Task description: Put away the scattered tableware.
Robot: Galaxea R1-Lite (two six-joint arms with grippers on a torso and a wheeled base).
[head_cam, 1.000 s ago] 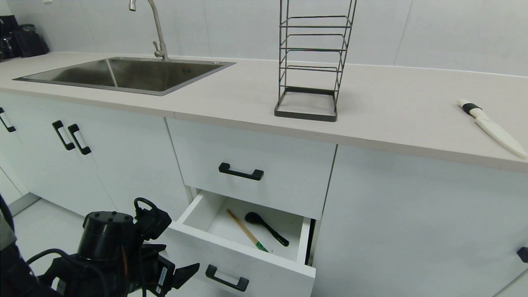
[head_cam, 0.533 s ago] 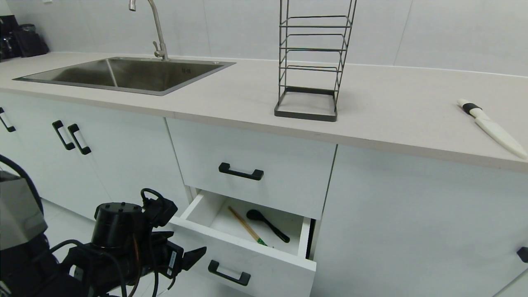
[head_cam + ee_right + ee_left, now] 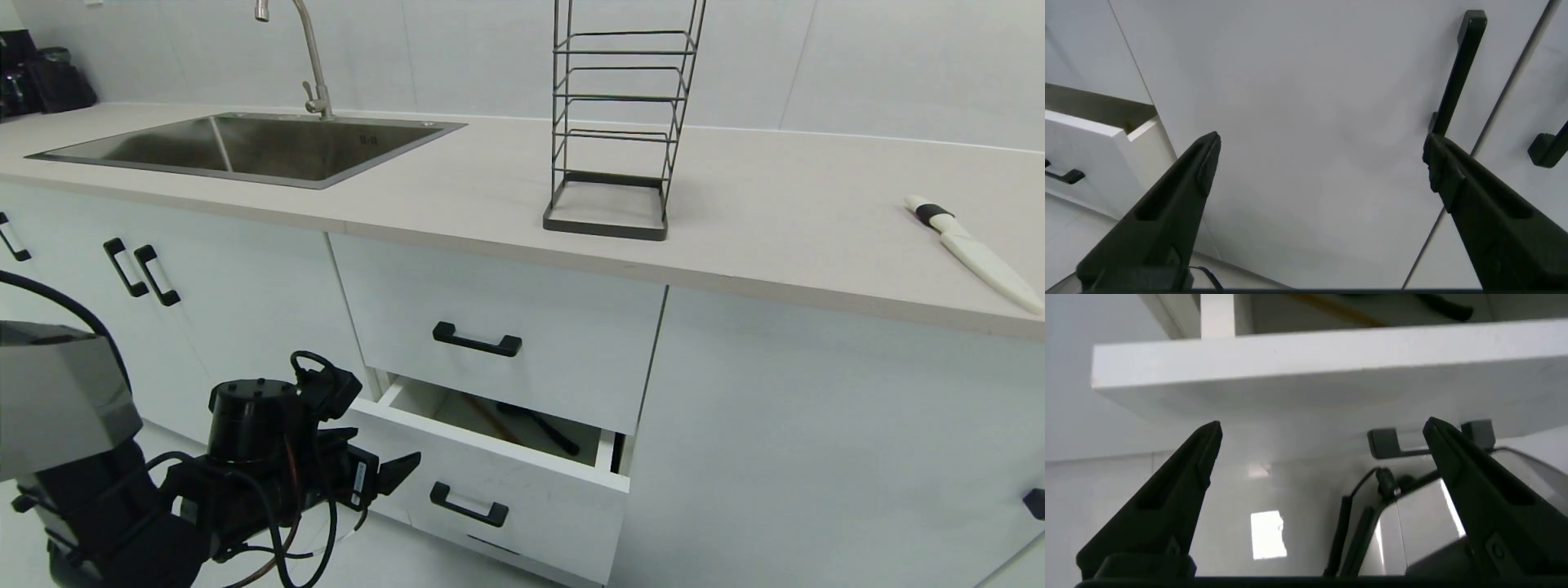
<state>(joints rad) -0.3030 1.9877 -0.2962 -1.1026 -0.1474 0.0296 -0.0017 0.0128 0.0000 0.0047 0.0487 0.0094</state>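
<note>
Your left tool point(image 3: 398, 476) sits low at the left, just in front of the lower drawer point(image 3: 522, 482), at about the level of its front panel. Its jaws are spread wide with nothing between them; in the left wrist view the two dark fingers point(image 3: 1192, 469) stand apart beneath the white edge of the drawer front. You cannot tell from these views whether a fingertip touches the panel.

The lower drawer is open only a narrow way, with its black handle point(image 3: 469, 504) facing you. Inside, in the shadowed gap, lies a black spoon point(image 3: 545, 431), and beside it a pair of wooden chopsticks point(image 3: 1343, 312) lying at a slant. The upper drawer point(image 3: 506, 327) above it is shut.

Your right tool point(image 3: 1323, 159) is also spread wide and holds nothing. It faces a plain white cabinet door, with a vertical black door handle point(image 3: 1459, 69) off to one side and a corner of the open drawer on the other.

On the counter point(image 3: 775, 212), a white knife point(image 3: 976, 255) with a black band on its grip lies flat at the far right, near the front edge and well apart from both tools. A tall wire rack point(image 3: 604, 231) stands near the middle of the counter, and the sink point(image 3: 245, 147) with its faucet point(image 3: 309, 57) is set in at the left.
</note>
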